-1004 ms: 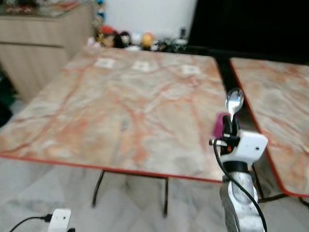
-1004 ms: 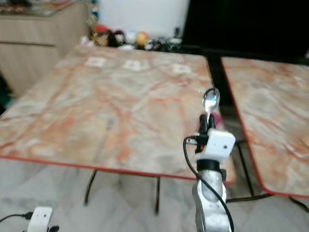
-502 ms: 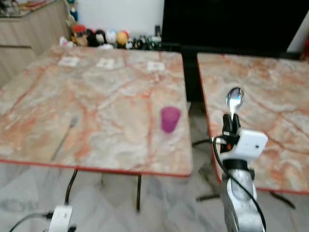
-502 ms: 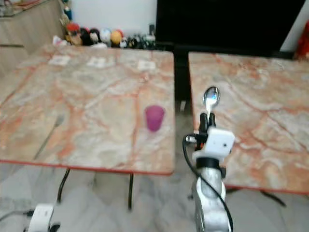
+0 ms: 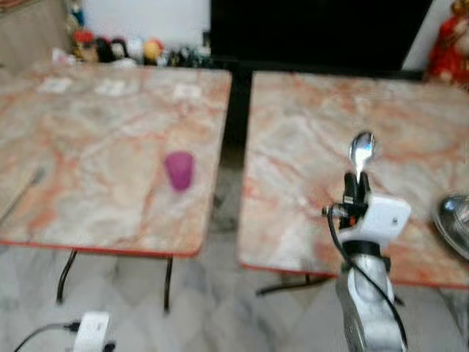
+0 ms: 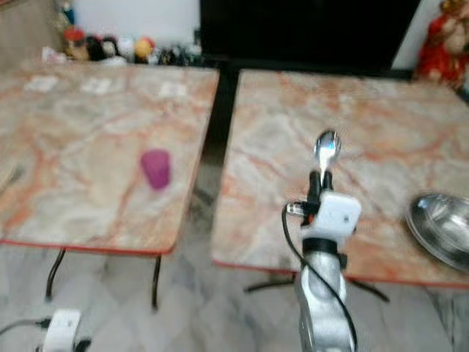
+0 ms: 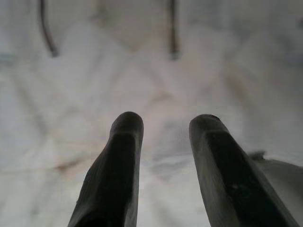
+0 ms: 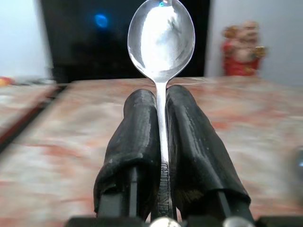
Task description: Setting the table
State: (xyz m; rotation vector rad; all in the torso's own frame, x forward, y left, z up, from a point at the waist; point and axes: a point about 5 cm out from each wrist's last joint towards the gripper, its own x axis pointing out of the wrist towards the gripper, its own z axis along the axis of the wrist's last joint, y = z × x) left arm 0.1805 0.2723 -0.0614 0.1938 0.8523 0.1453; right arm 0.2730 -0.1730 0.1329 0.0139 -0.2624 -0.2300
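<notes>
On the left desk (image 5: 110, 198) a purple cup (image 5: 179, 170) stands upright near the inner edge, and the left claw (image 7: 163, 127) hangs idle over the pale floor (image 7: 142, 85) with its two fingers spread and nothing between them. Across the dark gap, the right claw (image 5: 355, 192) is raised before the right desk (image 5: 308, 147), its fingers pressed together on the handle of a spoon (image 8: 161, 35) that stands upright, bowl uppermost. A metal bowl (image 6: 440, 229) sits near that desk's front edge.

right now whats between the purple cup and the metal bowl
In the right eye view, the purple cup and metal bowl sit on separate marble tables. Between them lie the dark gap and the right gripper holding the spoon upright.
</notes>
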